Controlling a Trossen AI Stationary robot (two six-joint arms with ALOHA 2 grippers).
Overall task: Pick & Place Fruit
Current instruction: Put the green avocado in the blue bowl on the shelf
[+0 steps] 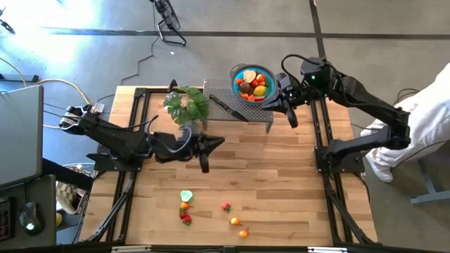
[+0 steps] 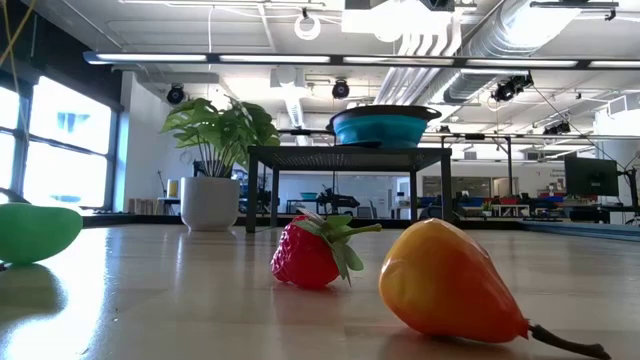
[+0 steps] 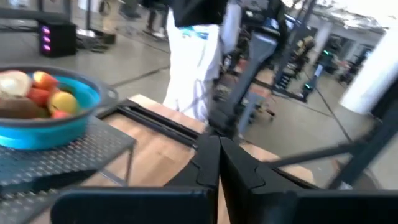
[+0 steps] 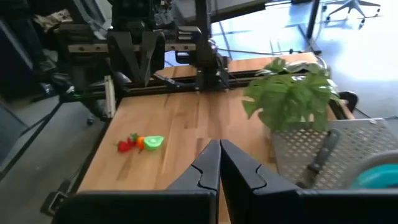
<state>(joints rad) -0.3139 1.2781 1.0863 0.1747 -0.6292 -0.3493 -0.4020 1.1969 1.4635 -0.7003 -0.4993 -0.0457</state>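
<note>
Several small toy fruits lie loose near the table's front edge: a green lime (image 1: 186, 195), red strawberries (image 1: 185, 216) (image 1: 226, 206) and three orange-yellow pieces (image 1: 235, 221). In the low view the strawberry (image 2: 310, 252) and the orange-yellow piece (image 2: 450, 285) rest on their sides. More fruit fills the blue bowl (image 1: 242, 71) on the grey stand (image 1: 218, 89). My left gripper (image 1: 218, 142) hovers shut over mid-table, right of the plant. My right gripper (image 1: 268, 105) hovers shut just right of the bowl. Both hold nothing (image 3: 219, 155) (image 4: 219, 158).
A potted leafy plant (image 1: 186, 104) stands at the stand's left end. A black-handled knife (image 1: 226, 107) lies on the stand. A person in white (image 1: 422, 119) is beside the table's right edge. Bare wood lies between the stand and the loose fruit.
</note>
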